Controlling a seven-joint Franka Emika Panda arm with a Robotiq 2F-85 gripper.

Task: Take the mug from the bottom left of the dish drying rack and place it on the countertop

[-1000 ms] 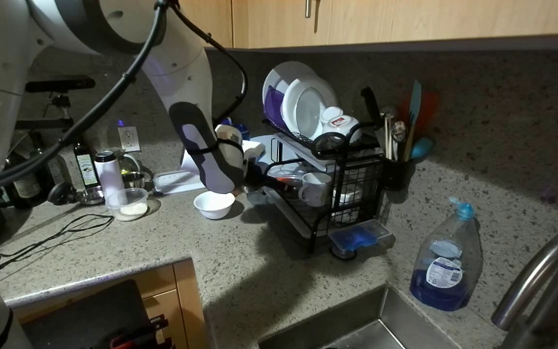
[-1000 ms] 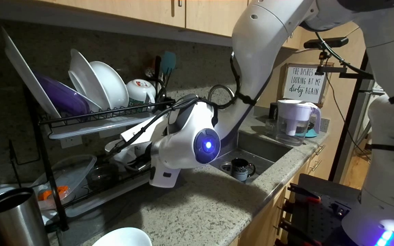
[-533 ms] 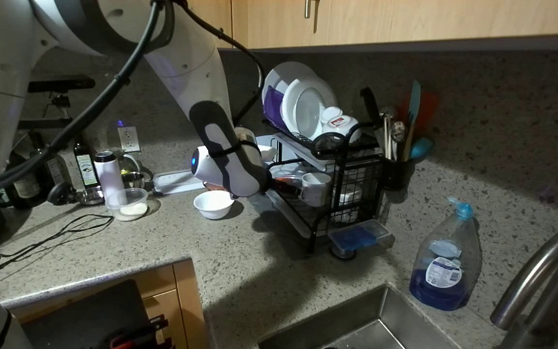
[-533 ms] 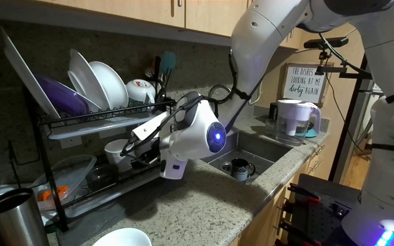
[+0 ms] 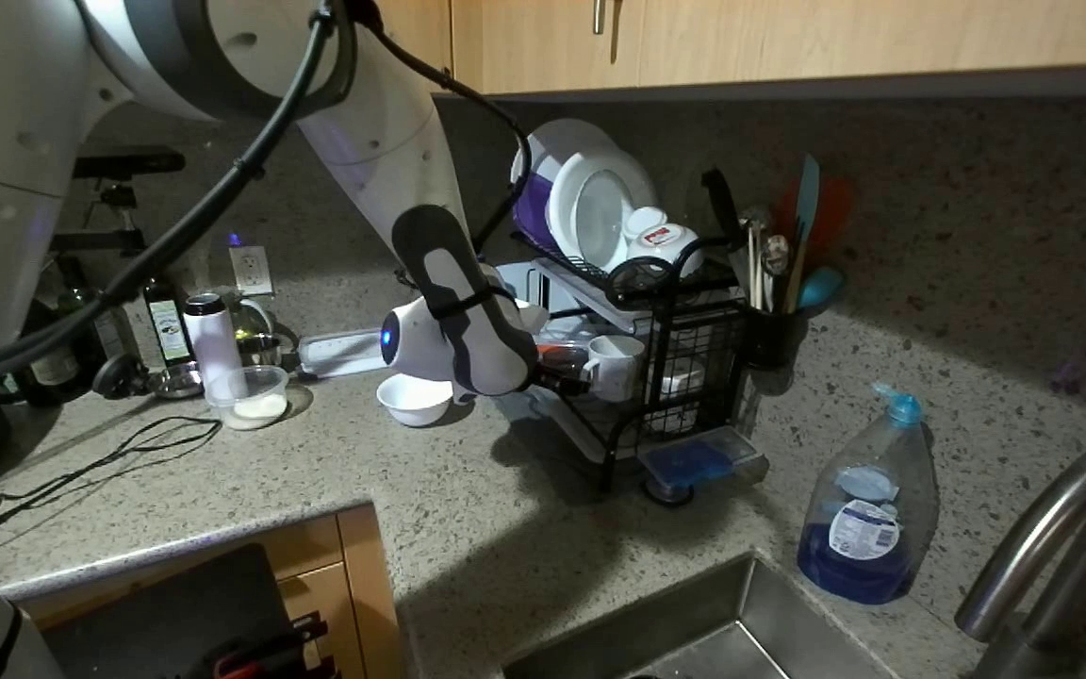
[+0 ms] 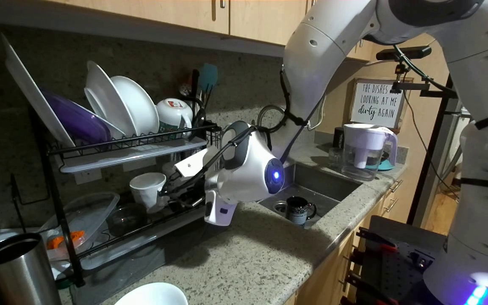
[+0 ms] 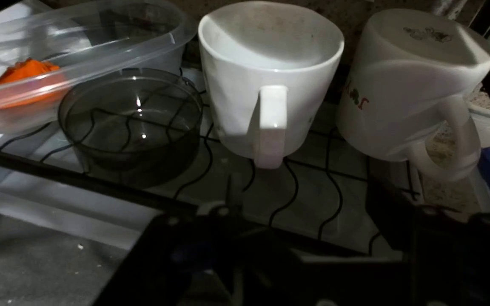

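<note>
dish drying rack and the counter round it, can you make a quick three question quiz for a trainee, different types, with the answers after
1. Multiple choice. On the lower tier of the dish drying rack, the white mug beside the tinted see-through bowl is:
a) lying on its side
b) standing mouth up
c) turned mouth down
2. True or false: the jaws are clamped on that mug's handle.
3. Fill in the blank. In an exterior view, a black-handled mug stands in the ____.

Key: 1. b. 2. False, the jaws stand open. 3. Sink.
</note>
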